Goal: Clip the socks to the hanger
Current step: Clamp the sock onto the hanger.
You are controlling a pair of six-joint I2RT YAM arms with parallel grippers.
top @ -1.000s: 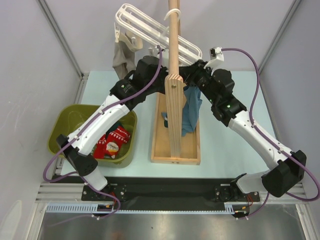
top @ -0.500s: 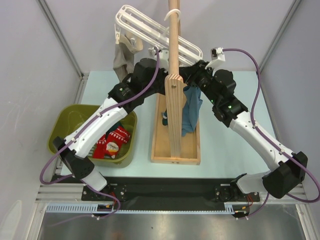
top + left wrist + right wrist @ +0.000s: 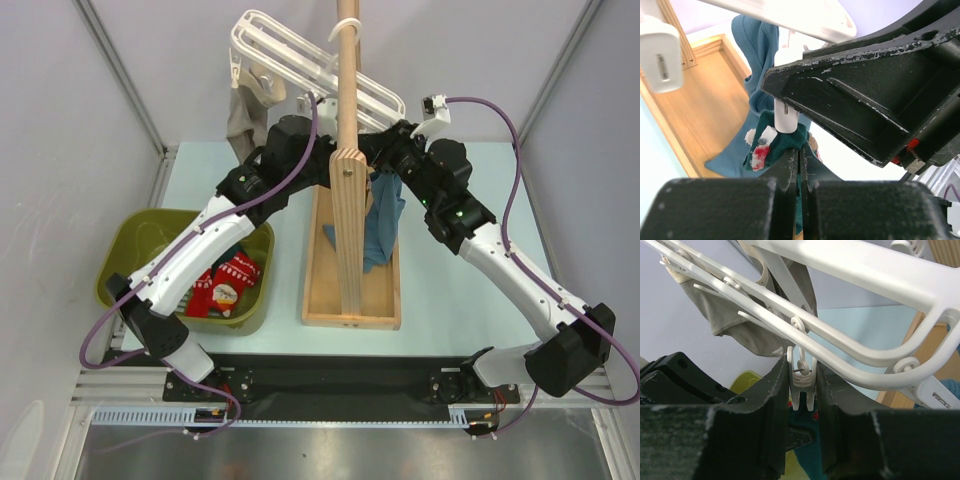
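The white slatted hanger (image 3: 270, 45) hangs off the wooden pole, and both grippers meet under it. My left gripper (image 3: 800, 150) is shut on a dark teal sock (image 3: 777, 142) with red and white bits. It holds the sock's top edge right against the lower end of a white clip peg (image 3: 785, 112). My right gripper (image 3: 802, 375) is shut on that peg (image 3: 802, 382), squeezing its upper part, and the peg's two prongs stand apart. The teal sock (image 3: 810, 445) shows just below the prongs. The hanger's bars (image 3: 850, 340) run across above.
The wooden pole stand (image 3: 350, 200) with its tray base stands mid-table. A longer blue garment (image 3: 383, 225) hangs beside it. A grey-beige sock (image 3: 240, 115) hangs at the hanger's left end. A green bin (image 3: 130, 235) at the left holds red patterned socks (image 3: 228, 283).
My left arm has shifted slightly up and right toward the hanger, and the teal sock's end beside the pole has risen a little. The right arm has barely moved.
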